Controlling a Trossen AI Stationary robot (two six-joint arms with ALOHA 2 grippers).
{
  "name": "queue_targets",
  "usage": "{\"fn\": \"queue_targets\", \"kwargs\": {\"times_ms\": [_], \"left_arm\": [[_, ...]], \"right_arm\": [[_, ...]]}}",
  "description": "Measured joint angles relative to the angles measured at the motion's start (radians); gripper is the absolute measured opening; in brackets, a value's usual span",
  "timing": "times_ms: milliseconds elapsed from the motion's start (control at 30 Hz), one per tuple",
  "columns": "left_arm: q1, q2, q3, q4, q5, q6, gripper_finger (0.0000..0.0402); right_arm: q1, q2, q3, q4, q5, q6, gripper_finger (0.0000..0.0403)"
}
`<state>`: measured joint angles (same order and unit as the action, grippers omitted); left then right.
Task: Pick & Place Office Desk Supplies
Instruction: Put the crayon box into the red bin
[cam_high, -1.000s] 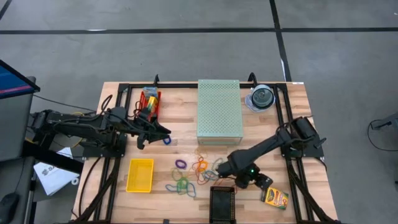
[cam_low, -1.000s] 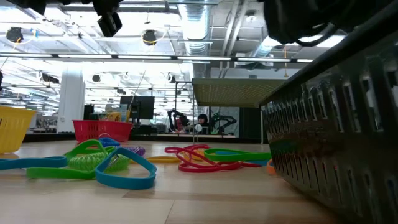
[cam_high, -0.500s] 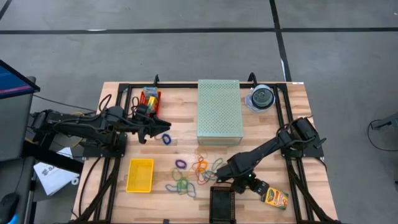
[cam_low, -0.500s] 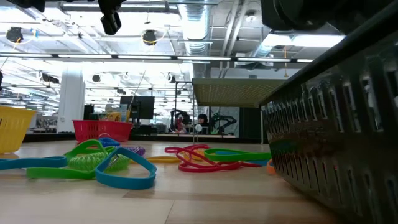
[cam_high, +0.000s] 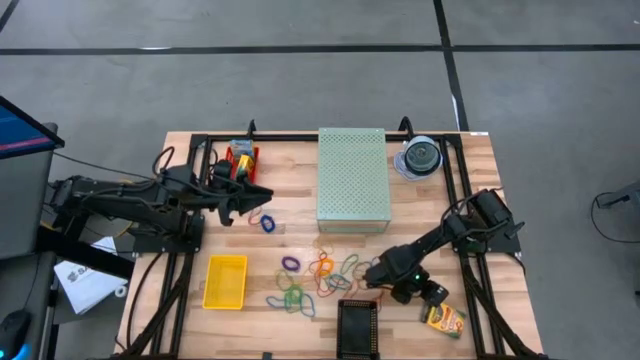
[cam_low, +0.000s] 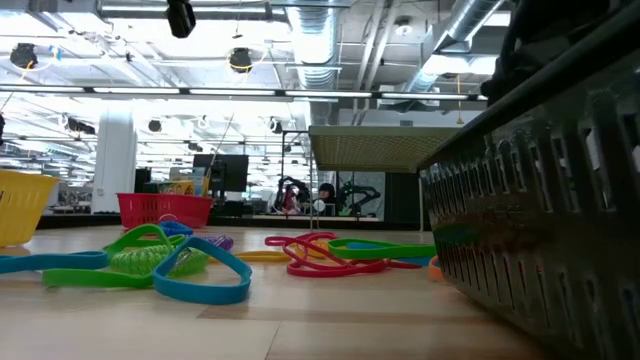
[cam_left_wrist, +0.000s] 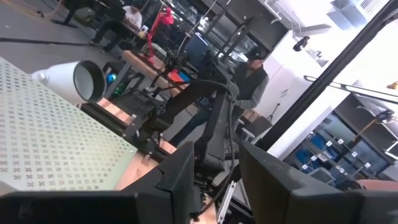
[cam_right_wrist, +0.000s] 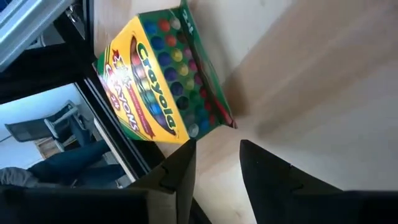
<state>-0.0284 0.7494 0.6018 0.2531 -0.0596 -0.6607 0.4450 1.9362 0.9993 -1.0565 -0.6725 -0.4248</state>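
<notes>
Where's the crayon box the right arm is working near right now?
In the high view the crayon box lies at the table's near right corner, just right of the right gripper and the black basket.

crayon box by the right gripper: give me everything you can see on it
The crayon box is a small cardboard-looking carton, yellow on its face with green edges, printed with "Crayola" and rows of coloured crayon tips. It looks closed and lies flat on the wooden table near the front right corner, beside the dark frame rail, skewed to the table edge. The right gripper hangs just next to it; its fingers show nothing between them and no contact is visible. Nothing else touches the box.
</notes>
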Motion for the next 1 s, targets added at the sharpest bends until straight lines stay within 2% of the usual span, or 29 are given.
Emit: {"fn": "queue_targets", "kwargs": {"times_ms": [400, 733, 1000], "left_arm": [[0.0, 0.0, 0.01, -0.003, -0.023, 0.009, 0.0122], [0.0, 0.0, 0.01, -0.002, -0.023, 0.014, 0.0122], [0.0, 0.0, 0.01, -0.002, -0.023, 0.022, 0.0122]], "right_arm": [[0.007, 0.0, 0.0, 0.106, -0.049, 0.082, 0.0121], [0.088, 0.0, 0.0, 0.175, -0.074, 0.139, 0.012], [0.098, 0.0, 0.0, 0.179, -0.069, 0.152, 0.0119]]}}
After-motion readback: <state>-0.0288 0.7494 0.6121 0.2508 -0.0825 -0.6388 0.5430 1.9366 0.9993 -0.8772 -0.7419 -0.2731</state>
